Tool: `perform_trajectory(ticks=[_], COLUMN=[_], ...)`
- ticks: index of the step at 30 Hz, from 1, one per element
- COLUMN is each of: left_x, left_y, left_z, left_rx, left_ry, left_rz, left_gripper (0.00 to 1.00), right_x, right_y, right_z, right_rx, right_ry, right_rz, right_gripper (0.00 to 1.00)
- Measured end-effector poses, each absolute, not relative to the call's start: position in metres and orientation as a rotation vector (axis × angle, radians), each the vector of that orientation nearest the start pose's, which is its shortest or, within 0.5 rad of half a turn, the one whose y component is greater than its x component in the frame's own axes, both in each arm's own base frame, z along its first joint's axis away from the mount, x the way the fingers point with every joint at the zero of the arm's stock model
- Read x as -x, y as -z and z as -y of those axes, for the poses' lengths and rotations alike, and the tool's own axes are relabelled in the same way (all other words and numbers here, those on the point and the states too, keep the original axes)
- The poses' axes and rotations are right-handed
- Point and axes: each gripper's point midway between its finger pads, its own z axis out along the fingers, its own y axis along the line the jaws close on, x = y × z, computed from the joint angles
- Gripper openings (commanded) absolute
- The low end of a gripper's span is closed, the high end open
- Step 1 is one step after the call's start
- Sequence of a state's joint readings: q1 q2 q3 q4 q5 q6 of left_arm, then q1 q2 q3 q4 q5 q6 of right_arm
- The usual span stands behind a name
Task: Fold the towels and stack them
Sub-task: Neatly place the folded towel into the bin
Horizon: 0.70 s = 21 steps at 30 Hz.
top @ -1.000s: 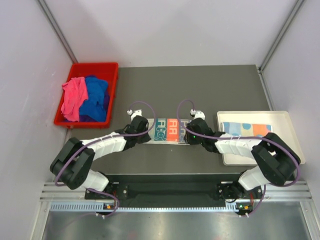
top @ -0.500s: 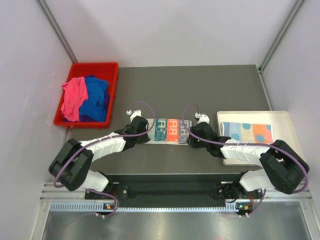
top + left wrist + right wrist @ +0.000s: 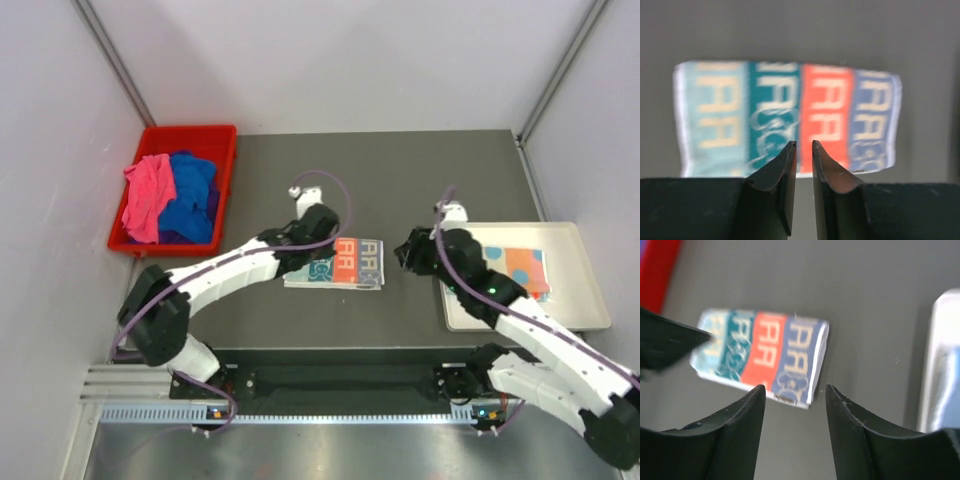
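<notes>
A cream towel with teal, orange and blue lettering (image 3: 345, 265) lies folded flat on the dark table; it also shows in the left wrist view (image 3: 775, 110) and the right wrist view (image 3: 765, 347). My left gripper (image 3: 308, 248) hovers over its left part, jaws almost together with only a thin slit (image 3: 803, 143), holding nothing. My right gripper (image 3: 405, 252) is open and empty (image 3: 795, 387), just right of the towel. A light blue patterned towel (image 3: 512, 262) lies folded in the white tray (image 3: 585, 300). Pink (image 3: 147, 195) and royal blue (image 3: 192, 200) towels lie crumpled in the red bin (image 3: 225, 140).
The red bin stands at the table's back left, and its corner shows in the right wrist view (image 3: 655, 265). The white tray sits at the right edge of the table, its rim visible in the right wrist view (image 3: 940, 350). Grey walls enclose the table.
Both grippers have let go of the lettered towel and risen off it. The towel still lies folded. The left arm reached right over it; the right arm drew back right.
</notes>
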State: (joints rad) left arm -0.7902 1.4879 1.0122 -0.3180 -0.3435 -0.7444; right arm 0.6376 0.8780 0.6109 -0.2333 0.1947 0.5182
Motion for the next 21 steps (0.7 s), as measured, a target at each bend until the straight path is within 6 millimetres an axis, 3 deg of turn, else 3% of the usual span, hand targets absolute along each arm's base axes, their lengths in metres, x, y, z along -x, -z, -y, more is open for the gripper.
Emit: perform_trajectory(ticks=[1, 4, 9, 12, 15, 21], left_x=[-0.306, -0.317, -0.32, -0.312, -0.305, -0.302], left_y=[-0.125, -0.127, -0.092, -0.069, -0.053, -0.046], left_z=[0.275, 0.318, 0.375, 0.387, 0.385, 0.38], left_rx=[0.101, 0.091, 0.075, 0.071, 0.072, 0.093], left_ry=[0.363, 0.313, 0.142, 0.043, -0.039, -0.102], left_rz=[-2.325, -2.314, -2.34, -2.356, -2.364, -2.358], left_gripper=[0.31, 0.39, 0.55, 0.6, 0.63, 0.64], right_x=[-0.254, -0.255, -0.236, -0.221, -0.209, -0.195], right_y=[-0.186, -0.227, -0.278, -0.297, -0.312, -0.329], right_z=[-0.163, -0.139, -0.101, -0.09, -0.081, -0.072], right_rx=[-0.015, -0.069, -0.127, -0.123, -0.116, -0.104], right_ry=[-0.52, -0.506, -0.464, -0.454, -0.441, -0.429], right_rz=[-2.033, -1.933, -1.823, -1.799, -1.782, -1.765], right_gripper=[0.54, 0.55, 0.61, 0.61, 0.62, 0.62])
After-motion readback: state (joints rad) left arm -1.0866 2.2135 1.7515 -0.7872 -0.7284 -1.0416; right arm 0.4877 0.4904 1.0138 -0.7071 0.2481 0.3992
